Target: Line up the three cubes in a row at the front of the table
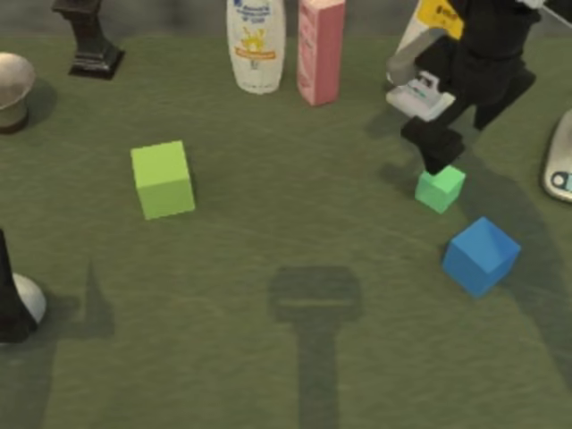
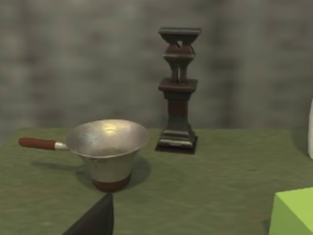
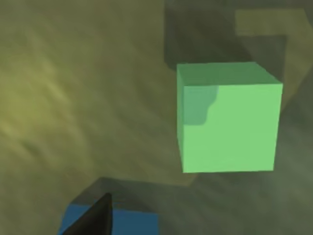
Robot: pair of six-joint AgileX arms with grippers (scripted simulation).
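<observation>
Nearest the front, on the table (image 1: 268, 375), right of middle: the blue cube (image 1: 480, 255). Just behind it, the mint-green cube (image 1: 440, 188), directly under the right gripper (image 1: 438, 161); jaw state impossible to tell. Well apart at left, the lime cube (image 1: 163, 179). Parked at the left edge, the left gripper (image 1: 13, 308). Along the far edge, a pink box (image 1: 320, 49).
</observation>
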